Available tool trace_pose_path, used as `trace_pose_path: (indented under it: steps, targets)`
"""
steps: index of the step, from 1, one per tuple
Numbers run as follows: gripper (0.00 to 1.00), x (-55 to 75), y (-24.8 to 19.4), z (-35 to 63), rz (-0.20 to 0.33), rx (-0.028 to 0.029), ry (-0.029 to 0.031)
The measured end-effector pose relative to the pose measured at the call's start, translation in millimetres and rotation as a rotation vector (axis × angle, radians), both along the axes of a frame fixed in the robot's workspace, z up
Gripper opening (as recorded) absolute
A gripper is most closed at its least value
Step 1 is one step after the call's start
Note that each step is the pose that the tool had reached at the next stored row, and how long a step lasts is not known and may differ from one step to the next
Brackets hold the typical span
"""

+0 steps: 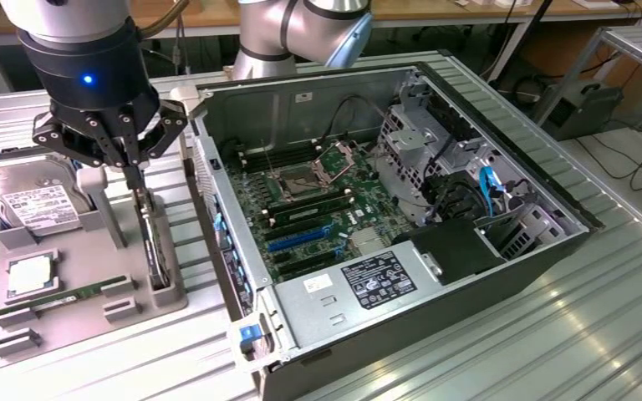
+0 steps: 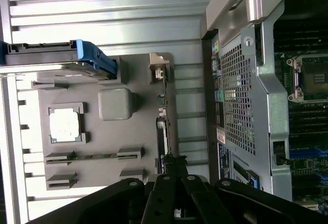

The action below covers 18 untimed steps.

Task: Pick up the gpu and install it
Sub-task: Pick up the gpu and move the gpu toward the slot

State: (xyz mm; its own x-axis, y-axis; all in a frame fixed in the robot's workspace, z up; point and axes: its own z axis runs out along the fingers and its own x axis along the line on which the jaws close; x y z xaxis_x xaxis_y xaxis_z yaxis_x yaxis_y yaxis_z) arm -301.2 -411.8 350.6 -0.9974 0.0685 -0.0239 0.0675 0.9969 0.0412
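Right now the gripper (image 1: 134,174) is closed narrow on the upper edge of the gpu (image 1: 154,246), which stands on edge in a slot along the tray's (image 1: 87,322) 3 o'clock side in the exterior view. I judge the gpu light and stiff but fragile, best held by its bare edge, clear of chips and contacts. It looks thin and dark, seen edge-on. Further off, toward 9 o'clock, lies the hard drive (image 1: 31,205); toward 3 o'clock the open case (image 1: 544,213) shows its motherboard (image 1: 321,200), resting on the ribbed surface (image 1: 588,334)
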Motion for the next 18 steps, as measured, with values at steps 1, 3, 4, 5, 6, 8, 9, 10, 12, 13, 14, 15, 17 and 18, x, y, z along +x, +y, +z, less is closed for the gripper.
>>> trace_pose_path:
  steps: [1,3,4,5,6,8,9,10,12,13,14,15,17,18]
  targets:
    - [0.11,0.0,0.0,0.0,0.0,0.0,-0.0001]
    - [0.11,0.0,0.0,0.0,0.0,0.0,0.0]
    - [0.24,0.0,0.0,0.0,0.0,0.0,-0.0001]
    - [0.3,0.0,0.0,0.0,0.0,0.0,0.0]
    - [0.36,0.0,0.0,0.0,0.0,0.0,0.0]
    - [0.36,0.0,0.0,0.0,0.0,0.0001,-0.0009]
    - [0.42,0.0,0.0,0.0,0.0,0.0,-0.0011]
    - [0.42,0.0,0.0,-0.1,0.0,-0.0002,-0.0013]
    - [0.42,-0.3,-0.1,-3.2,0.0,-0.001,-0.0038]
    - [0.42,-0.7,-0.1,-6.4,0.0,-0.0011,-0.0039]
    - [0.42,-1.0,-0.2,-8.9,0.0,-0.001,-0.0039]
    - [0.42,-1.1,-0.3,-10.7,0.0,-0.0011,-0.0039]
    - [0.42,-1.6,-0.5,-14.8,0.0,-0.0011,-0.0039]
    - [0.42,-1.9,-0.6,-17.5,0.0,-0.001,-0.004]
